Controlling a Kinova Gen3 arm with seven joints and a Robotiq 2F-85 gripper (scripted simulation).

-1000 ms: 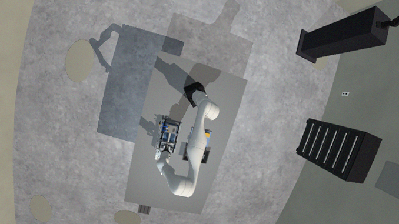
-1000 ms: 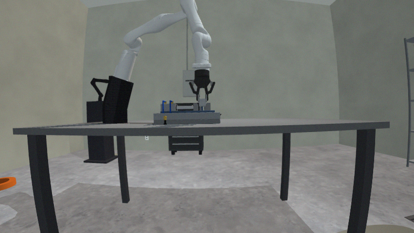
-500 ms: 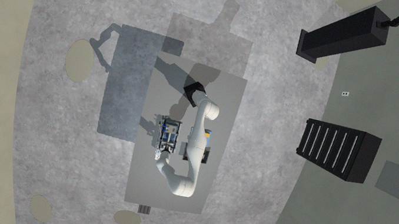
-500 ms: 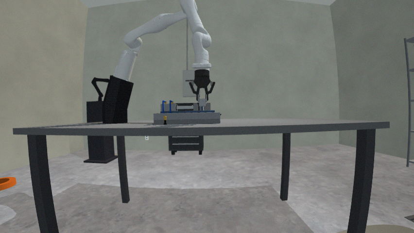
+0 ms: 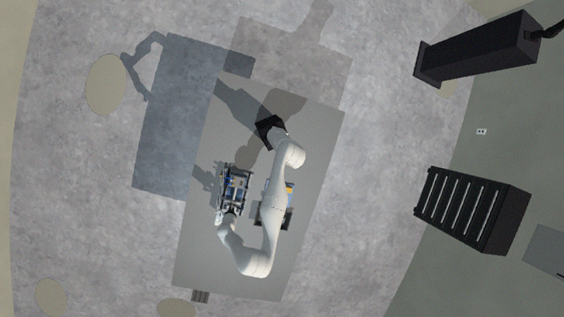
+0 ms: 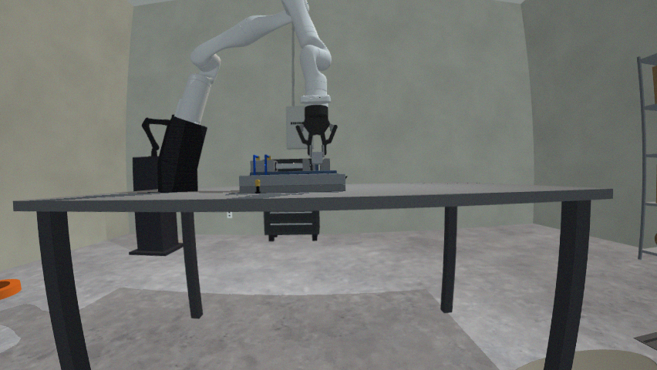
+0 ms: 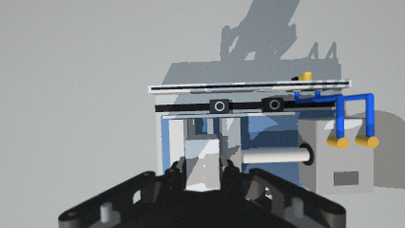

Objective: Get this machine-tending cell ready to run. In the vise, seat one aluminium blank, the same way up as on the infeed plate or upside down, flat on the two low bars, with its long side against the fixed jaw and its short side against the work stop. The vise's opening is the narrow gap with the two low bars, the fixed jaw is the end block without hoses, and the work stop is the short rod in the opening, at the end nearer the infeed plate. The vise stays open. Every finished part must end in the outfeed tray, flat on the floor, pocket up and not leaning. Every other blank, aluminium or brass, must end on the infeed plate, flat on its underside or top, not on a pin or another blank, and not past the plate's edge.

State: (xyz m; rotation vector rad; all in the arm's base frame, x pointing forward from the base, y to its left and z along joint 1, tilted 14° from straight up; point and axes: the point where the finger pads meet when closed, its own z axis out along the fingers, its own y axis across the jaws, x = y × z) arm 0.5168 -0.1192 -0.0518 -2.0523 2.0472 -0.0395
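Claw (image 7: 203, 172) clamps an aluminium blank (image 7: 202, 159) (above the vise (image 7: 333, 157)) — upright.

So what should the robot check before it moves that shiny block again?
1. Gripper shut on the shiny block: ok.
2. Block sits straight between the fingers: ok.
3. Block is over the vise, at the end away from the blue hoses: ok.
4. Block flat on the two low bars: cannot tell.
5. Block touching the short stop rod: cannot tell.
6. Arm above the vise, not touching it: ok.
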